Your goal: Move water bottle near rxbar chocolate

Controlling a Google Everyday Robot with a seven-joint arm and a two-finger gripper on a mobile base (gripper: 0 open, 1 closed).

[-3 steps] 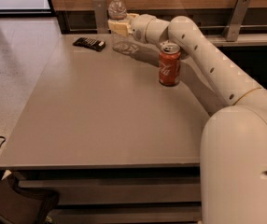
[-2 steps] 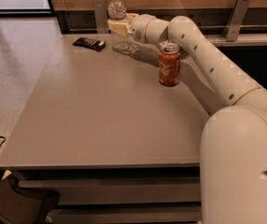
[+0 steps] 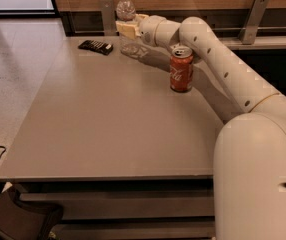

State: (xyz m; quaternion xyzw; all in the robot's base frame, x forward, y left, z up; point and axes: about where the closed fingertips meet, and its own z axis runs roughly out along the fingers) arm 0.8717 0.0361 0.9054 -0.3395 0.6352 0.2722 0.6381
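The water bottle (image 3: pixel 126 9), clear with a white cap, stands upright at the far side of the table, a little right of the rxbar chocolate (image 3: pixel 95 46). The bar is a flat black wrapper lying near the table's far left corner. My gripper (image 3: pixel 125 29) reaches in from the right and is opening around the bottle's middle, hiding the label band. The bottle's base sits at or just above the table top. The gap between bottle and bar is well under one bar length.
A red soda can (image 3: pixel 181 68) stands on the table (image 3: pixel 113 129) right of the bottle, just under my forearm (image 3: pixel 218 54). A wooden wall with metal brackets (image 3: pixel 253 19) runs behind the table. A dark chair (image 3: pixel 18 221) is at the front left.
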